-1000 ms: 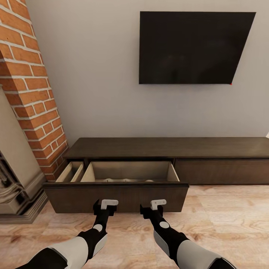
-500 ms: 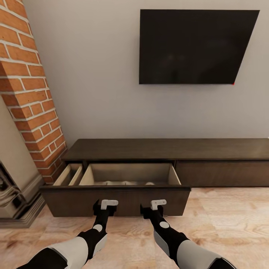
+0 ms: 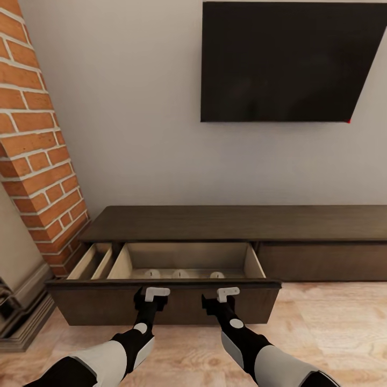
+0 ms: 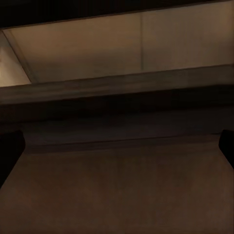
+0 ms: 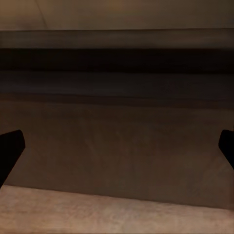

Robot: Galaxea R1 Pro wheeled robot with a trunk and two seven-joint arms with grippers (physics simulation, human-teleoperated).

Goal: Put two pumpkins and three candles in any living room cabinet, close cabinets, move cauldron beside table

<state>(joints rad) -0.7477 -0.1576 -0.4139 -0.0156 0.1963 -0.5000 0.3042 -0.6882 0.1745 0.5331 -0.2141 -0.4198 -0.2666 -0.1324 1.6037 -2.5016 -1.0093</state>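
Nearest you, both forearms reach forward side by side, low over the wood floor, each wrist level and pointed squarely at the drawer front. The left gripper and the right gripper sit just short of or against that dark panel; in the wrist views the dark fingertips stand at the far edges of the picture with the panel spanning the gap between them, so both pincers are spread wide and grasp nothing. The step in hand appears to be shutting this drawer: press with both grippers at equal height and equal pace, so the wide front travels straight and does not skew on its runners, and keep the fingers below the top lip. Beyond the front, the pale drawer interior holds three small pale round tops, likely the candles, lined along the near inside wall; the pumpkins cannot be made out there. Farther back runs the long cabinet, a brick column to its left, and a dark television on the wall above.
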